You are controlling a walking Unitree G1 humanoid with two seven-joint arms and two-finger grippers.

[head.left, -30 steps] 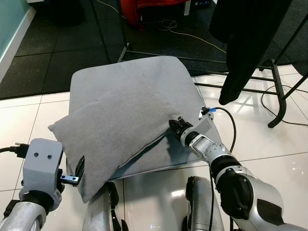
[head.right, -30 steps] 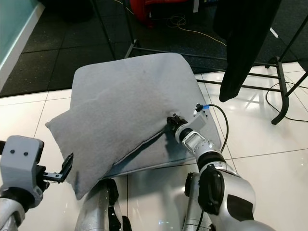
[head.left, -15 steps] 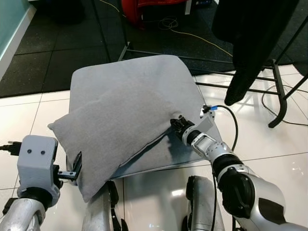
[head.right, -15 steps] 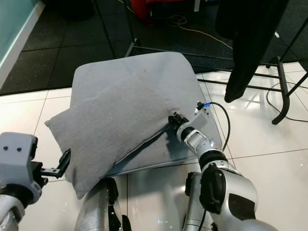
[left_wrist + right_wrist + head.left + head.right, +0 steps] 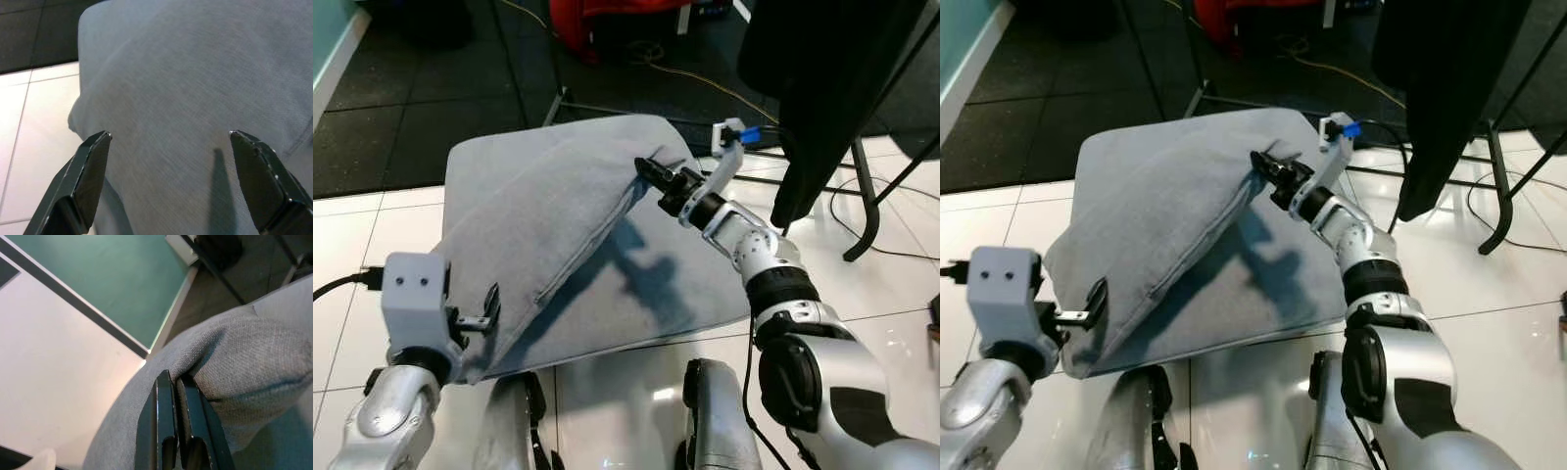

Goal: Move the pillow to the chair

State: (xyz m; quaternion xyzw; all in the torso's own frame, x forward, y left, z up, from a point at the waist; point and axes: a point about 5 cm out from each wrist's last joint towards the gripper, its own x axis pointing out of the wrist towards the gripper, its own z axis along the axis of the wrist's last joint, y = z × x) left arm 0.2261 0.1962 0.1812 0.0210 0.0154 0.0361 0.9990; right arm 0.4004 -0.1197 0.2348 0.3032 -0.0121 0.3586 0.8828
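Fingers of the right gripper [image 5: 651,173] pinch the grey pillow [image 5: 538,235] corner; left gripper [image 5: 489,305] fingers spread, held above its near edge over the chair cushion [image 5: 675,284].

Bright overhead light; glare on the white floor [image 5: 862,284]; arm's sharp shadow across the cushion [image 5: 636,264]; frames sharp.

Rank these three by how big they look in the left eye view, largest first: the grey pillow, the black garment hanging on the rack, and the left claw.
1. Grey pillow, pinched at a corner by the right claw.
2. Black garment, cut off by the frame, so partly unsure.
3. Left claw, clearly smallest.
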